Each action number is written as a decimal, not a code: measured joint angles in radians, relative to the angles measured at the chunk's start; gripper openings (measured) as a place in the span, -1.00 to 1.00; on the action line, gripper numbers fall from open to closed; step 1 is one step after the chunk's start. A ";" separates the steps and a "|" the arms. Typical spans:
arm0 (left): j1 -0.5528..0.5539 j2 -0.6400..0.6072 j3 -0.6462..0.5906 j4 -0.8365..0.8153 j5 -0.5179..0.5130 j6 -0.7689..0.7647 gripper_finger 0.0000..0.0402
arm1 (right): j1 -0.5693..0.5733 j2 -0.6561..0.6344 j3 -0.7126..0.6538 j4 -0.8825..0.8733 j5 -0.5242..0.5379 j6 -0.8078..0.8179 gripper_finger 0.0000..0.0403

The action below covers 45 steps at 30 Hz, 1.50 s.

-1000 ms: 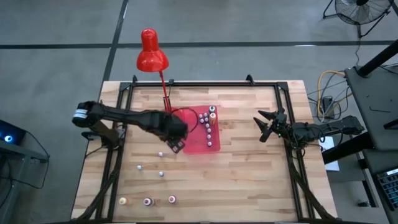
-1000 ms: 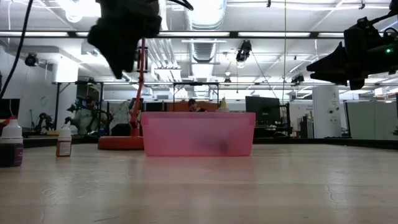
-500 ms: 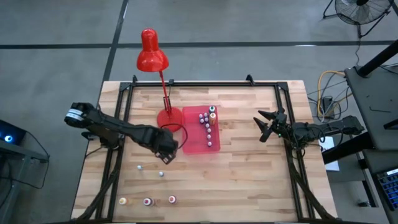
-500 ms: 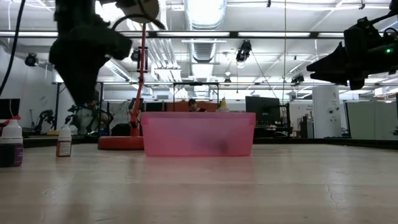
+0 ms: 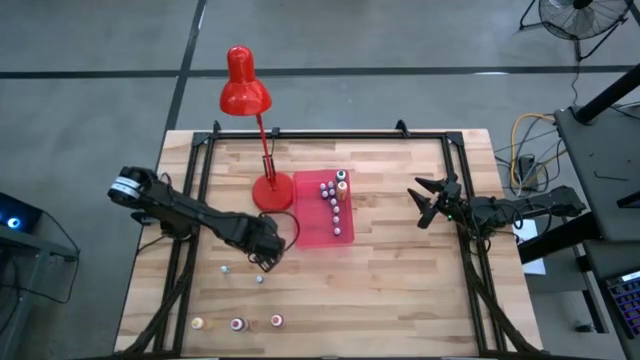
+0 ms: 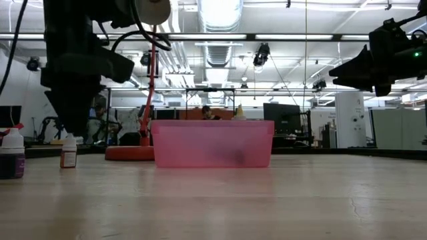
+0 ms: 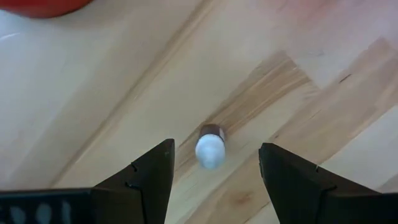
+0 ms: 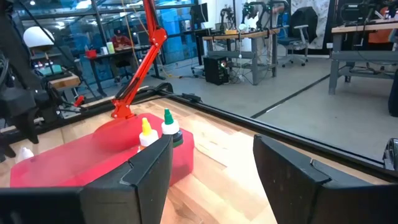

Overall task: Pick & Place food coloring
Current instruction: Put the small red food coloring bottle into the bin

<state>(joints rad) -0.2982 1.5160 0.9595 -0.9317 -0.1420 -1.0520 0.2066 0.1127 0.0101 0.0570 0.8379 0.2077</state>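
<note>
A small white-capped food coloring bottle (image 7: 210,151) stands upright on the wooden table. My left gripper (image 7: 216,147) points straight down over it, open, with one finger on either side and touching nothing. In the high view this gripper (image 5: 264,257) hides the bottle, just off the near left corner of the pink-red tray (image 5: 312,228). Several bottles (image 5: 335,195) stand in the tray. Two loose bottles (image 5: 225,268) (image 5: 259,279) stand close by. My right gripper (image 5: 422,203) waits open in the air at the table's right side, pointing level.
A red desk lamp (image 5: 245,90) has its round base (image 5: 270,192) just beyond my left gripper, beside the tray. Three more bottles (image 5: 237,324) stand in a row near the front edge. A black frame (image 5: 190,240) runs along the table's sides.
My left gripper has left the tray's near left corner, gone toward the table's near left and come down over the loose bottle, still pointing down and open. My right gripper has kept still.
</note>
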 joint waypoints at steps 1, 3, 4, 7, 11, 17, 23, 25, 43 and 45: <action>-0.002 0.005 -0.003 0.001 0.000 -0.002 0.02 | 0.000 0.000 0.000 0.000 0.000 -0.001 0.07; -0.003 0.014 -0.010 -0.004 0.000 -0.008 0.02 | 0.000 0.001 0.000 0.000 0.000 -0.001 0.07; -0.003 0.018 -0.013 -0.001 0.000 -0.011 0.02 | 0.000 0.001 0.000 0.000 0.000 0.000 0.07; -0.004 0.032 -0.027 0.004 0.001 -0.012 0.02 | 0.000 0.002 0.000 0.000 0.000 -0.001 0.07; -0.005 0.046 -0.033 0.029 0.010 -0.008 0.02 | 0.000 0.001 0.000 0.000 0.000 -0.001 0.07; -0.005 0.054 -0.033 0.035 0.010 -0.003 0.01 | 0.000 0.001 0.000 0.000 0.000 -0.001 0.07; -0.005 0.054 -0.033 0.034 0.024 0.000 -0.23 | 0.000 0.002 0.000 0.000 0.000 0.000 0.07; -0.005 0.054 -0.033 0.034 0.030 0.000 -0.34 | 0.000 0.002 0.000 0.000 0.000 -0.001 0.07; 0.004 0.054 0.042 -0.019 0.033 0.068 -0.84 | 0.000 0.002 0.000 0.000 0.000 -0.001 0.07; 0.012 0.054 0.071 -0.031 0.033 0.089 -0.84 | 0.000 0.002 0.000 0.000 0.000 0.000 0.07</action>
<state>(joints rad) -0.2864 1.5696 1.0306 -0.9625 -0.1089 -0.9626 0.2066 0.1148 0.0101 0.0570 0.8379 0.2075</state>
